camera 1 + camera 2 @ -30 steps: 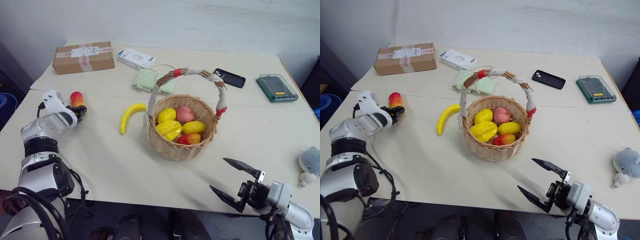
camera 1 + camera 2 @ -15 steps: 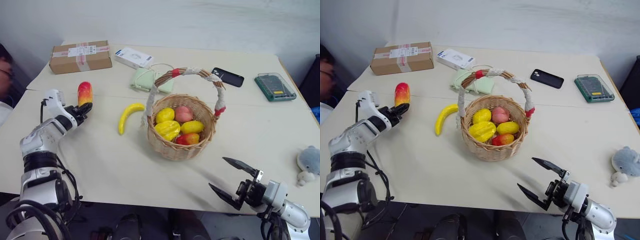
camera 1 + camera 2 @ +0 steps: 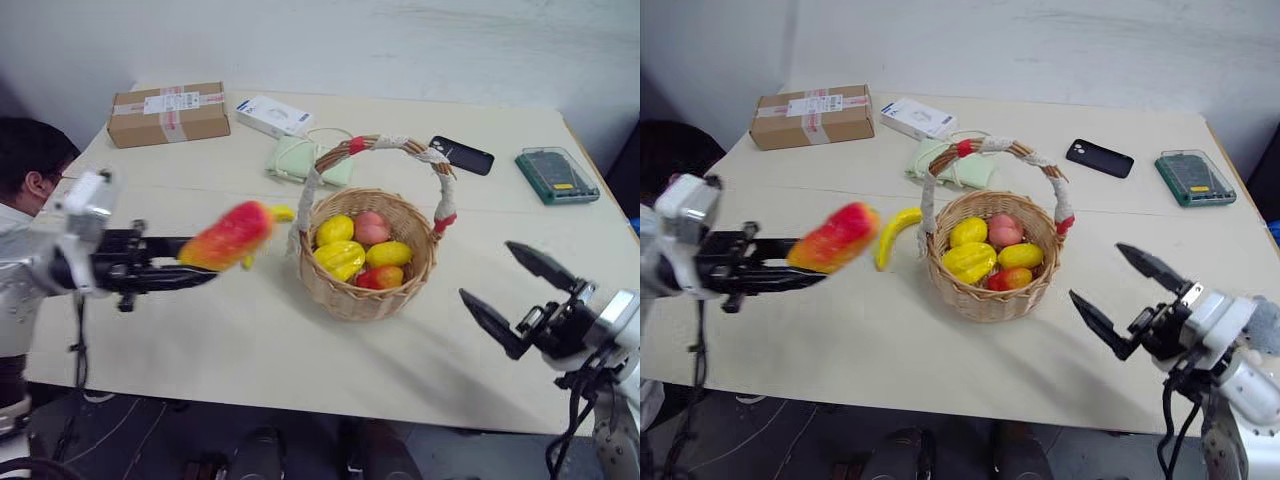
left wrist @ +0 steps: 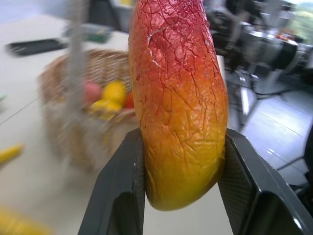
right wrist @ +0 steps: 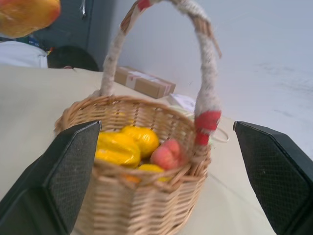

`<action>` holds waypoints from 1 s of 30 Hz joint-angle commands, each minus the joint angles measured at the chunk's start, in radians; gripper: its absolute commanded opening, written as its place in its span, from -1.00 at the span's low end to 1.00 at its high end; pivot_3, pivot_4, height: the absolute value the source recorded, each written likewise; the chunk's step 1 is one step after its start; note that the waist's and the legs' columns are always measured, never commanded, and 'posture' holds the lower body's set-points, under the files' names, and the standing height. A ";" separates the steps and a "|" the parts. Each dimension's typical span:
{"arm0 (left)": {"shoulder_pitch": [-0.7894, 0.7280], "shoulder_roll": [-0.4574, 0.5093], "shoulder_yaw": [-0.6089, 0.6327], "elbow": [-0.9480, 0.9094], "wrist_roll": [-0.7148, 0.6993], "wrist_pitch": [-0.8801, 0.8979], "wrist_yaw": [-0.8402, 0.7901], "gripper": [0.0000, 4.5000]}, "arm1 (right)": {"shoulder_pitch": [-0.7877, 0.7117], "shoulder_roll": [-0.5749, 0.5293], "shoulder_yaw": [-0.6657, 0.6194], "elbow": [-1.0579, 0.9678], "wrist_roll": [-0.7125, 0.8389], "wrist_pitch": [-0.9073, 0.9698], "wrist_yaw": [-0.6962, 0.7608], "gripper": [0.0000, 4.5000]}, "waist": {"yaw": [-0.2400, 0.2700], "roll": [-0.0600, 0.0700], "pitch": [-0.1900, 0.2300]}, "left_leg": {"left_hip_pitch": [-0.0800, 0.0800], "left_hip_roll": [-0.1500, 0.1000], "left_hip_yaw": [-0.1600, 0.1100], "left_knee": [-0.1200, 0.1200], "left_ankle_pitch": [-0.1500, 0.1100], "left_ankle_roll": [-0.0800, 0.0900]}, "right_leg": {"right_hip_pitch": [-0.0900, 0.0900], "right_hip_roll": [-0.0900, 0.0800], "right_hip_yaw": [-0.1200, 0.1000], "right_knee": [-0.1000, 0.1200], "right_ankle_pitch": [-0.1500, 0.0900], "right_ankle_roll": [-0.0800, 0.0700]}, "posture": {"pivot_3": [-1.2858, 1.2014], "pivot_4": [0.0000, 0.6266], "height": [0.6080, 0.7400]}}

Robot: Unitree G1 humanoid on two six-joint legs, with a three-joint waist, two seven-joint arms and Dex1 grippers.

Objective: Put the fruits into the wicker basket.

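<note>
My left gripper point(image 3: 205, 262) is shut on the mango point(image 3: 226, 236), an oval orange-yellow fruit with a red side, held above the table just left of the wicker basket point(image 3: 365, 290). Seen from the left wrist, the mango point(image 4: 178, 103) is pinched between both fingers point(image 4: 120, 196). Several fruits lie in the basket, among them a yellow one point(image 3: 333, 230) and a pink one point(image 3: 371, 227). The banana point(image 3: 895, 232) lies on the table beside the basket, partly behind the mango. Right of the basket, near the front edge, my right gripper point(image 3: 1097, 272) hangs open and holds nothing.
A cardboard box point(image 3: 168, 112), a white box point(image 3: 272, 115), a pale green pouch point(image 3: 295, 158), a black phone point(image 3: 461, 155) and a green case point(image 3: 556, 175) lie along the far side of the table. A person's head point(image 3: 30, 160) shows at the left edge.
My left gripper has swung up and to the right with the mango, turning level towards the basket. The right gripper has risen, still open. A person's head has come into view at left.
</note>
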 commanded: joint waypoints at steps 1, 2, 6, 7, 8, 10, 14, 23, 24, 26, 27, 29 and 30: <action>-0.078 -0.080 -0.135 -0.066 0.064 -0.009 0.102 -0.28 | -0.025 -0.017 0.001 -0.101 0.008 0.077 -0.070 1.00 | 0.000 0.000 0.000 | -0.001 0.000 0.000 0.000 0.000 0.000 | -0.001 0.001 0.000 0.000 0.000 0.000 | 0.03 -0.52 1.00; -0.102 -0.093 -0.172 -0.068 0.076 0.027 0.130 -0.28 | -0.035 -0.018 0.009 -0.119 0.004 0.099 -0.087 1.00 | -0.002 0.000 0.000 | -0.002 0.000 0.000 0.001 0.001 -0.001 | -0.002 0.003 0.001 0.000 0.000 0.001 | 0.03 -0.52 1.00; -0.167 -0.232 -0.254 -0.061 0.129 0.078 0.315 -0.28 | -0.077 -0.018 0.049 -0.196 -0.008 0.191 -0.156 1.00 | -0.018 0.000 0.000 | -0.002 0.001 0.002 0.002 0.001 -0.002 | -0.002 0.005 0.004 0.000 0.001 0.004 | 0.03 -0.52 1.00; -0.170 -0.259 -0.260 -0.070 0.122 0.086 0.335 -0.28 | -0.086 -0.016 0.054 -0.212 -0.009 0.210 -0.175 1.00 | -0.019 0.000 0.000 | -0.002 0.001 0.002 0.002 0.001 -0.002 | -0.002 0.005 0.005 0.000 0.001 0.005 | 0.03 -0.52 1.00; -0.173 -0.278 -0.263 -0.076 0.121 0.097 0.357 -0.28 | -0.096 -0.012 0.058 -0.225 -0.010 0.229 -0.193 1.00 | -0.020 0.000 0.000 | -0.002 0.001 0.003 0.002 0.002 -0.002 | -0.002 0.005 0.006 0.000 0.001 0.005 | 0.03 -0.52 1.00; -0.173 -0.310 -0.254 -0.083 0.115 0.111 0.399 -0.28 | -0.106 -0.007 0.064 -0.248 -0.012 0.257 -0.220 1.00 | -0.018 0.000 0.000 | -0.002 0.001 0.003 0.002 0.003 -0.004 | -0.003 0.006 0.006 0.000 0.001 0.006 | 0.03 -0.52 1.00; -0.145 -0.326 -0.234 -0.115 0.115 0.094 0.435 0.39 | -0.111 -0.003 0.071 -0.282 -0.009 0.298 -0.250 1.00 | -0.015 0.000 0.000 | -0.002 0.001 0.003 0.002 0.003 -0.005 | -0.003 0.006 0.007 0.000 0.001 0.006 | 0.03 -0.52 1.00; 0.065 -0.142 -0.046 -0.104 0.086 -0.065 0.220 0.98 | -0.113 -0.035 0.047 -0.257 0.035 0.342 -0.182 1.00 | -0.022 0.000 0.000 | -0.001 0.002 0.004 0.001 0.004 -0.006 | -0.003 0.007 0.007 0.000 0.001 0.006 | 0.03 -0.52 1.00; 0.113 -0.106 -0.001 -0.089 0.087 -0.092 0.185 0.98 | -0.109 -0.048 0.044 -0.250 0.035 0.338 -0.152 1.00 | -0.023 0.000 0.000 | -0.001 0.002 0.004 0.001 0.004 -0.006 | -0.003 0.007 0.008 0.000 0.001 0.006 | 0.03 -0.52 1.00; 0.186 -0.060 0.091 -0.037 0.094 -0.118 0.177 0.98 | -0.106 -0.070 0.040 -0.233 0.019 0.313 -0.098 1.00 | -0.023 0.000 0.000 | 0.000 0.002 0.005 0.000 0.004 -0.005 | -0.003 0.006 0.007 0.000 0.001 0.005 | 0.03 -0.52 1.00; 0.221 -0.039 0.150 0.005 0.095 -0.117 0.188 0.98 | -0.114 -0.077 0.041 -0.217 -0.013 0.271 -0.066 1.00 | -0.020 0.000 0.000 | 0.000 0.002 0.004 0.000 0.003 -0.005 | -0.003 0.006 0.007 0.000 0.000 0.005 | 0.03 -0.52 1.00; 0.280 -0.004 0.251 0.093 0.109 -0.126 0.211 0.98 | -0.127 -0.089 0.039 -0.202 -0.022 0.247 -0.024 1.00 | -0.018 -0.001 0.001 | 0.000 0.002 0.004 0.001 0.001 0.000 | -0.003 0.005 0.007 0.000 0.000 0.005 | 0.03 -0.52 1.00; 0.304 0.011 0.303 0.152 0.124 -0.131 0.237 0.98 | -0.139 -0.091 0.041 -0.202 -0.011 0.251 -0.015 1.00 | -0.017 -0.001 0.001 | 0.000 0.001 0.004 0.001 0.000 0.001 | -0.003 0.005 0.006 0.000 0.000 0.005 | 0.03 -0.52 1.00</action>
